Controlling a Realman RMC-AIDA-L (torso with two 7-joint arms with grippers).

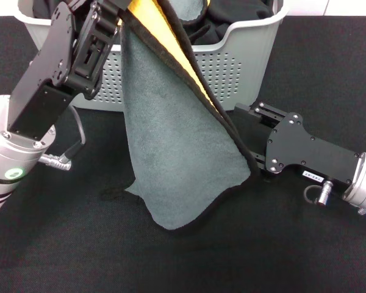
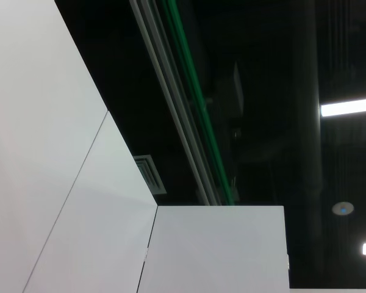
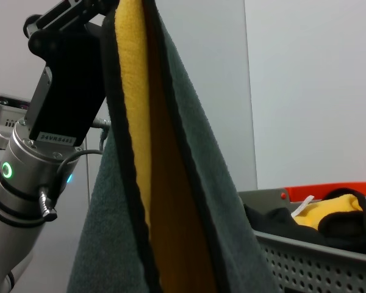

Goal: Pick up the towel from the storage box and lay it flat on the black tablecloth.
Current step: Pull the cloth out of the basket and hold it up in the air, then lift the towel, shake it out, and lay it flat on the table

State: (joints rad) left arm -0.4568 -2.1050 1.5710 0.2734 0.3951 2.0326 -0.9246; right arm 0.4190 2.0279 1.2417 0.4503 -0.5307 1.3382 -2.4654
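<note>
Towel (image 1: 183,165): hangs folded, grey face out, in front of the storage box (image 1: 238,67), low corner brushing the black tablecloth (image 1: 79,244).
Left gripper (image 1: 119,15): clamped on the towel's top edge, raised by the box's front wall.
Right gripper (image 1: 253,110): low beside the box, touching the towel's trailing edge; fingers wide open.
Doing it well: should catch the free corner, spread it away from the box, lower evenly.

head view light: even, soft, from overhead; no hard glare
head view shadows: faint dark patch on the black tablecloth (image 1: 110,244) below the hanging towel (image 1: 177,152)
head view focus: sharp on towel nap and storage box (image 1: 244,61) holes
left wrist view: mostly dark; bright ceiling strip lights (image 2: 349,107) blown out, white panels (image 2: 43,152) evenly lit
right wrist view: bright white wall (image 3: 311,91) behind; towel close up, slightly soft; green indicator ring (image 3: 6,170) glows on the arm
</note>
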